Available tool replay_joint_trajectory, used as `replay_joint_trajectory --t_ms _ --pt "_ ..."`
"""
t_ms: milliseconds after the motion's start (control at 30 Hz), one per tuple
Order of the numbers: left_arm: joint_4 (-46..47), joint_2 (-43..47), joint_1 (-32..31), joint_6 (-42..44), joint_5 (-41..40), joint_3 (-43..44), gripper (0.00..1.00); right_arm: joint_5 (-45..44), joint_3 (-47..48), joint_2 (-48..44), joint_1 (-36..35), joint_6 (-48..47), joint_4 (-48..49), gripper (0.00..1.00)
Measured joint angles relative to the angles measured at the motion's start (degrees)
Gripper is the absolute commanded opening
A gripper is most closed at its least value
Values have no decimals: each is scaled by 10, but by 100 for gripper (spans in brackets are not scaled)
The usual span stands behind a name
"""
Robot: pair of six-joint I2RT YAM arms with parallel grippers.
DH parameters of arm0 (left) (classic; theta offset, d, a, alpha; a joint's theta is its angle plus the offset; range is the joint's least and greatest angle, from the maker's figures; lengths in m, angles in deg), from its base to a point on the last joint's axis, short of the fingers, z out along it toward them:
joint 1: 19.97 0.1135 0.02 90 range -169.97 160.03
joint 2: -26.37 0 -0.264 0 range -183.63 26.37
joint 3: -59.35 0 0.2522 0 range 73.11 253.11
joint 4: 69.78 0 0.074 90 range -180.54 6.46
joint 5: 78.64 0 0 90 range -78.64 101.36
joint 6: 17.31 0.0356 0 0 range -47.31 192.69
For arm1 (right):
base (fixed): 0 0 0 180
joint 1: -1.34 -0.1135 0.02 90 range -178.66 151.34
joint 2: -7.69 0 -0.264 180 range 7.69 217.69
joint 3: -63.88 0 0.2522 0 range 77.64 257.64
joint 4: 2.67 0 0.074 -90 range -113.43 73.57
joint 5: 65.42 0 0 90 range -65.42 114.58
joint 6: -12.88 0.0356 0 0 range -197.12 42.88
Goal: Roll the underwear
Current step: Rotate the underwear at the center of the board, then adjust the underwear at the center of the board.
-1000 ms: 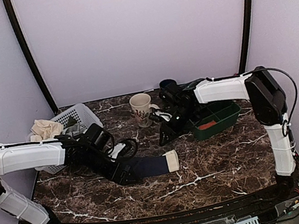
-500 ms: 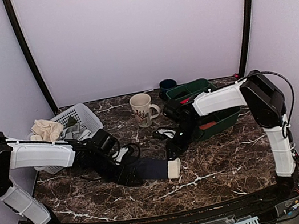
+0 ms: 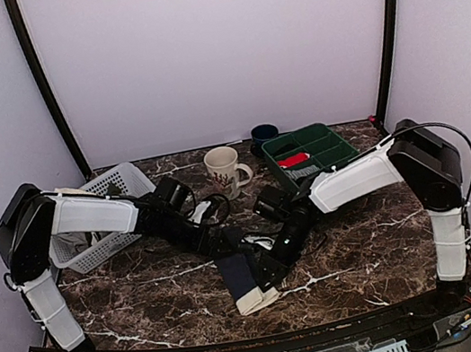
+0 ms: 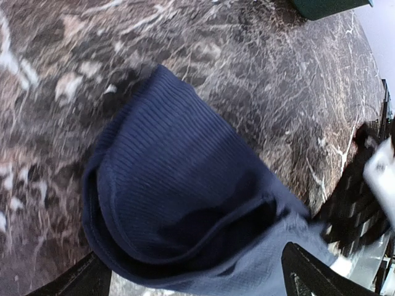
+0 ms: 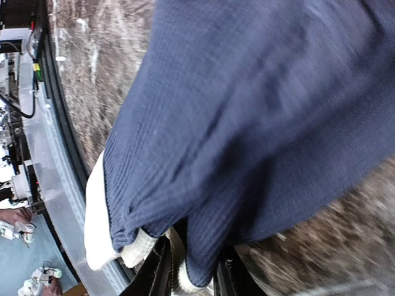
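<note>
Underwear point(image 3: 235, 274), navy-blue ribbed cloth, cream waistband point(image 3: 259, 299), rumpled on dark marble table point(image 3: 366, 244); pinched in right gripper point(image 5: 191, 271), left gripper point(image 4: 200, 277) wide open.

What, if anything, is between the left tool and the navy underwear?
Nothing visible: the open left tool hangs directly over the soft navy-blue cloth underwear, while the right tool pinches that cloth.

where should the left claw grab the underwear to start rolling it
Probably grip the underwear at its rounded navy fold, the end away from the cream waistband, coming down from above. That lip stands raised, and the right claw pinches the waistband end.
</note>
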Motion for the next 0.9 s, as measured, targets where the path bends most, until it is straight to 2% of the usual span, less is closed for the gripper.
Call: replay_joint_trajectory --t_ms 200,267,333,467,567,600,733,900 --pt "-5 -12 0 26 10 17 99 16 1 8 -10 39 32 28" --pt "-17 -3 0 33 1 17 99 10 -5 1 -6 46 37 32" --pt "-34 19 0 41 -13 17 99 -6 -27 -25 3 53 39 38" --pt "-58 118 0 60 -55 16 99 -26 -70 -114 31 65 37 43" --pt "-58 222 0 68 -94 9 99 -24 -76 -164 52 66 40 41" --pt "-58 232 0 68 -97 8 99 -22 -77 -172 58 66 44 40" --pt "-39 335 3 32 -167 -29 98 -8 -90 -171 70 66 51 36" --pt "-46 359 1 -2 -166 -36 89 21 -109 -127 69 75 71 33"
